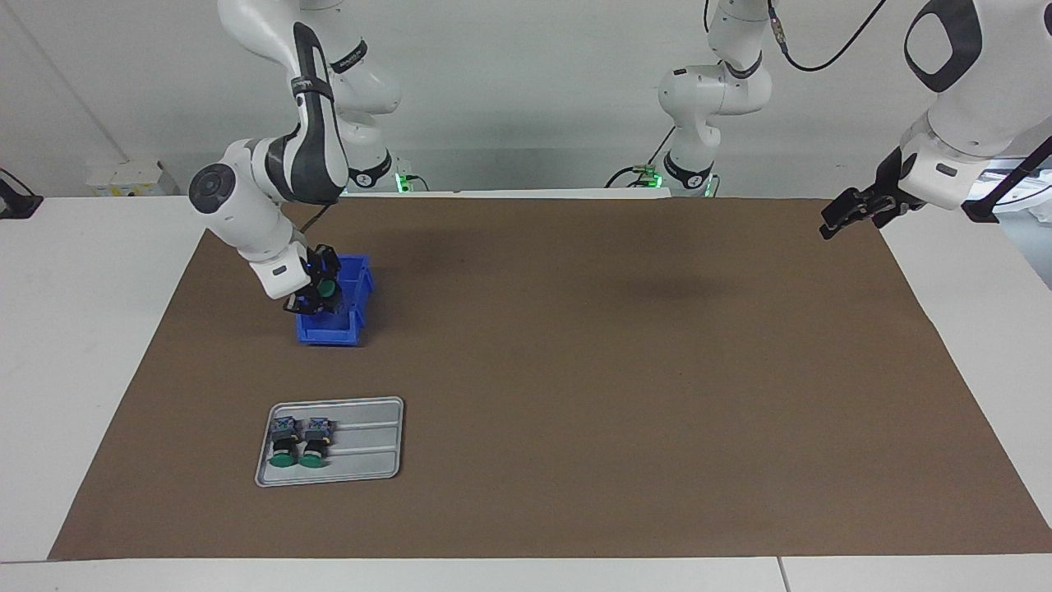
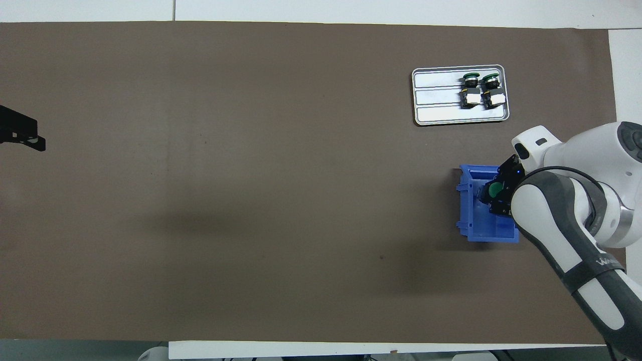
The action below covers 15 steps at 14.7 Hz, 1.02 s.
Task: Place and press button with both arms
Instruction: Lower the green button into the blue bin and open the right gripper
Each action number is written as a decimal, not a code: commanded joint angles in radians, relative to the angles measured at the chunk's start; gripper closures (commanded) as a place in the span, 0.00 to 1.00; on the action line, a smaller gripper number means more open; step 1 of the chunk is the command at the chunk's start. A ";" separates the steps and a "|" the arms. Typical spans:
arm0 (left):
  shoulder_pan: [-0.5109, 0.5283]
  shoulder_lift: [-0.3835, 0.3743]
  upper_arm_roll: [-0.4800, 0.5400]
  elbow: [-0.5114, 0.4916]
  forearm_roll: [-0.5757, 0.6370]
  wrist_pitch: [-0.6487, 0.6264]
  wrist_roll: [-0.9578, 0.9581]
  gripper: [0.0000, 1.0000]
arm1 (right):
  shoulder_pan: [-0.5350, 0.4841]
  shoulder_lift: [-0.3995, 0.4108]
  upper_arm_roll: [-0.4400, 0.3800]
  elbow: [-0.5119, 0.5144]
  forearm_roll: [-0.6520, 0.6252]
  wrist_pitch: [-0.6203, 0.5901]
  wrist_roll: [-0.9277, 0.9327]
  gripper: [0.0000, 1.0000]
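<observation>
Two buttons (image 1: 299,442): laid side by side in the metal tray (image 1: 370,440).
Right gripper (image 1: 319,286): clamped on a green-capped button (image 1: 326,288) over the blue bin (image 1: 349,327).
Left gripper (image 1: 851,212): held wide open, waiting.

Right tool (image 1: 316,289) clamped low; left tool (image 1: 855,212) agape, waiting.

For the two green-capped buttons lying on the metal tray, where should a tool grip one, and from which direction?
Best bet: come straight down and close across the black cylindrical body of a button, between green cap and terminal block. Both lie on their sides on the tray, side by side, caps pointing away from the robots, so the gap between them looks tight.
</observation>
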<state>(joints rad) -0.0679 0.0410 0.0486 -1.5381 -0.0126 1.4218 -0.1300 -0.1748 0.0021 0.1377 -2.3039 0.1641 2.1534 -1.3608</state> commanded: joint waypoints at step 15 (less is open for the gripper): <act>0.010 -0.010 -0.001 -0.010 -0.007 0.012 0.007 0.00 | 0.015 -0.106 0.003 0.110 -0.044 -0.209 0.053 0.00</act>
<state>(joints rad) -0.0678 0.0410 0.0486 -1.5381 -0.0126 1.4218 -0.1300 -0.1505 -0.0445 0.1377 -2.2438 0.1352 2.0411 -1.3703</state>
